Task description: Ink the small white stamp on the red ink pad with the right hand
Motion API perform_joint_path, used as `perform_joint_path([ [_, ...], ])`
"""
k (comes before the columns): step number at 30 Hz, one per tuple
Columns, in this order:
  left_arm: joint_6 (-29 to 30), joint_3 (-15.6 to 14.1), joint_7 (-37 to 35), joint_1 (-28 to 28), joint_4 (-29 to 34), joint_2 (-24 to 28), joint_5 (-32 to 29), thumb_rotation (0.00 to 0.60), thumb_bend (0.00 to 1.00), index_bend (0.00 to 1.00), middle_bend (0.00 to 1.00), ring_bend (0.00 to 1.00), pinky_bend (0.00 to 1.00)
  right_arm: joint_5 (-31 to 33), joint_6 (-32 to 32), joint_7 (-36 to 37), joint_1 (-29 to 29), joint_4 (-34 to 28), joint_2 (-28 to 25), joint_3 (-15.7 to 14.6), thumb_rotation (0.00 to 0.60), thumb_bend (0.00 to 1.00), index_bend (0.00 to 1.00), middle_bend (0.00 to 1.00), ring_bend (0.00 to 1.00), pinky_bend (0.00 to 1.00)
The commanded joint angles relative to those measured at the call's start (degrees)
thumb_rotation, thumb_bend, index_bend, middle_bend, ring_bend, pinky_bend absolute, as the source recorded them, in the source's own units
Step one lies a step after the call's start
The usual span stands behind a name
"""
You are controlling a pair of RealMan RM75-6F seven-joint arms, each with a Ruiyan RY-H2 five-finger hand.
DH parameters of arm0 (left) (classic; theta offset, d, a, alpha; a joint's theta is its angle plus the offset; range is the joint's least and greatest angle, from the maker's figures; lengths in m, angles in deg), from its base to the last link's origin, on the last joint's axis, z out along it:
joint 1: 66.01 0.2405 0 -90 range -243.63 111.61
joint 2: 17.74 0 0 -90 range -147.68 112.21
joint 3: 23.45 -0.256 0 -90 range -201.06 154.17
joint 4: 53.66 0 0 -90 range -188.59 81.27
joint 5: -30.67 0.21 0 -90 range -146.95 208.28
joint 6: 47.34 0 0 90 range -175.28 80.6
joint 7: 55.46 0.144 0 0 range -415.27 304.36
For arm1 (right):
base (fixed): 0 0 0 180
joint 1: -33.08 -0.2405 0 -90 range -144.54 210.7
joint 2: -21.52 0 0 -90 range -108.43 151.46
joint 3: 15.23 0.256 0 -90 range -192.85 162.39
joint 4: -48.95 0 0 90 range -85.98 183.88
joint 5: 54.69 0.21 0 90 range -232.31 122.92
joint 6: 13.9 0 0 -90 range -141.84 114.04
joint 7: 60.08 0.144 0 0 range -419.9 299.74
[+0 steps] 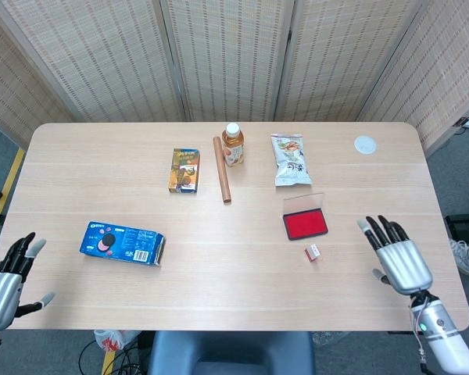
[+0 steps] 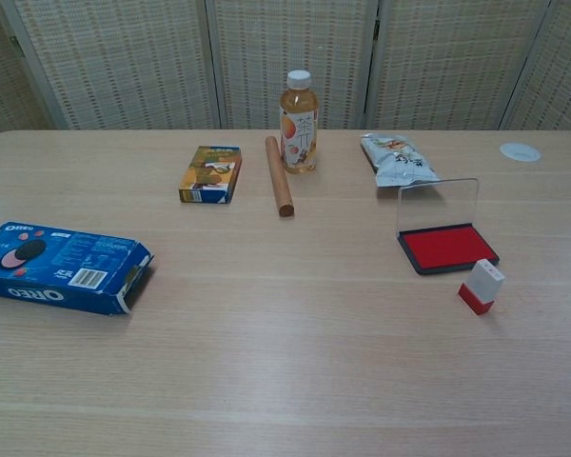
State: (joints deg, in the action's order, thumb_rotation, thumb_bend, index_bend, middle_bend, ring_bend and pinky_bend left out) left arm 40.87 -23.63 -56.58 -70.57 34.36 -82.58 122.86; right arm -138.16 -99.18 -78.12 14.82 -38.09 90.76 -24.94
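The small white stamp [image 1: 313,251] [image 2: 482,285] with a red base stands on the table just in front of the red ink pad [image 1: 306,224] [image 2: 448,247], whose clear lid is raised. My right hand [image 1: 396,258] hovers open, fingers spread, well to the right of the stamp, holding nothing; only the head view shows it. At the near left edge, off the table, my left hand [image 1: 4,283] is open with nothing in it, again only in the head view.
A blue Oreo box [image 1: 123,243] [image 2: 59,266] lies at the near left. Further back are a small snack box [image 1: 184,170], a brown stick [image 1: 221,169], a tea bottle [image 1: 233,144] and a snack bag [image 1: 289,159]. A white disc [image 1: 365,144] sits far right.
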Motion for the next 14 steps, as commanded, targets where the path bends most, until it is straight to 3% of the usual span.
perform_joint_path([
  [1, -0.04, 0.02, 0.13, -0.04, -0.05, -0.06, -0.02, 0.6, 0.11, 0.06, 0.0, 0.0, 0.35, -1.94, -3.53, 1.51, 3.39, 2.12, 1.0, 0.5, 0.6, 0.14, 0.0, 0.03, 0.06, 0.11],
  [14, 1.72, -0.74, -0.1, 0.25, 0.08, -0.04, 2.61, 0.6, 0.11, 0.06, 0.0, 0.0, 0.35, -5.28, -5.07, 2.77, 6.8, 0.73, 0.18, 2.97, 0.6, 0.14, 0.0, 0.02, 0.05, 0.09],
])
